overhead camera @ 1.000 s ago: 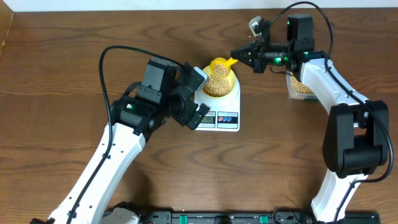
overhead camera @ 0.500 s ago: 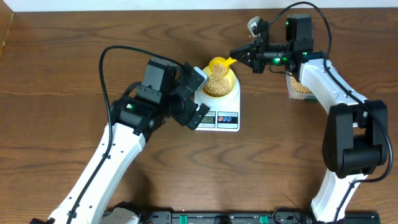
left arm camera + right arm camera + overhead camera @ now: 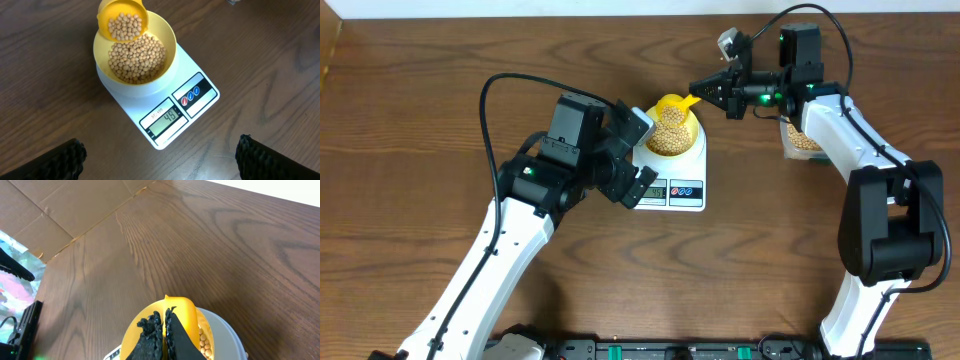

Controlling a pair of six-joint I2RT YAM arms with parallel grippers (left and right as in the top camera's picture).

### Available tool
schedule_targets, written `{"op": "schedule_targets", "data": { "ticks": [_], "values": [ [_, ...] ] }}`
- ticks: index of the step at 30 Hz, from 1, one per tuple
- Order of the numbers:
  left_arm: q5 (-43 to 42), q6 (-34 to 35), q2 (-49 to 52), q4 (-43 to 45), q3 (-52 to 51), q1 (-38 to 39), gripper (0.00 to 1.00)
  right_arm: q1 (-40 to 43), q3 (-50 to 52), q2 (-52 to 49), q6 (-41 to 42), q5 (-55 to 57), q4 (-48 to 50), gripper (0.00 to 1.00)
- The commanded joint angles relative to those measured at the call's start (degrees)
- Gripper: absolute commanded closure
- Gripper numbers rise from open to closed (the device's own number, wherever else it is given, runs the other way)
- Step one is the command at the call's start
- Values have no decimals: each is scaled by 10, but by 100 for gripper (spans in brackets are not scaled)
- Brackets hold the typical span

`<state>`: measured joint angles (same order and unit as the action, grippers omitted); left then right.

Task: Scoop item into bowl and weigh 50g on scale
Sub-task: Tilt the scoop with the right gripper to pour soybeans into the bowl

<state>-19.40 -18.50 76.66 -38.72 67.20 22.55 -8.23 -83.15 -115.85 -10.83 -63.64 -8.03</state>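
Overhead alone, for the whole layout: the scale (image 3: pixel 685 192) near the middle of the table (image 3: pixel 420 150), the bowl (image 3: pixel 686 143) seated on its platform, beans (image 3: pixel 670 135) heaped inside. Also overhead only: a clear tub (image 3: pixel 803 141) with more beans, off to the right, well apart from the scale and half covered by the right arm (image 3: pixel 860 140). Beside the scale's display end, on its left, the left gripper (image 3: pixel 633 150). Reaching in from the right, level with the bowl's far rim, the right gripper (image 3: pixel 712 88).

Down the left wrist camera, what overhead blurs: the scoop (image 3: pixel 122 20) held over the bowl's far rim, a layer of beans lying in it. Display (image 3: pixel 165 118) legible here, digits looking like 48, with three round buttons (image 3: pixel 191 96) next to it. Fingertips (image 3: pixel 59 161) at the two bottom corners, spread wide with only bare wood between: hand released, empty.

From the right wrist camera, the grip itself: black fingers (image 3: pixel 150 332) pressed together on the scoop's handle, clenched with no gap. Beyond the table's far edge, cardboard (image 3: pixel 60 210).

Hard to make out:
- Scoop handle buried under the fingers in the right wrist view.
- Scoop cut off by the top edge in the left wrist view.
- Display too small to read from overhead.
- Scale almost wholly outside the right wrist view, bowl rim cropped at its bottom edge.
- Coloured shapes at that view's left edge not identifiable.
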Motion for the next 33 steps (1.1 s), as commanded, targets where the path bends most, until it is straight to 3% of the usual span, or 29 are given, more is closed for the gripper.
{"op": "schedule_targets", "data": {
  "ticks": [1,22,27,33],
  "values": [
    [-5,-10,4,-1,-4,-1,2,-5,1,-4,-4,-16,-1,99],
    [-5,-10,4,-1,-4,-1,2,-9,1,-4,-4,-14,19,99],
    [-5,-10,4,-1,-4,-1,2,-8,1,-4,-4,-52,-15,99],
    [-5,-10,4,-1,-4,-1,2,-8,1,-4,-10,-57,22,99]
  ]
}}
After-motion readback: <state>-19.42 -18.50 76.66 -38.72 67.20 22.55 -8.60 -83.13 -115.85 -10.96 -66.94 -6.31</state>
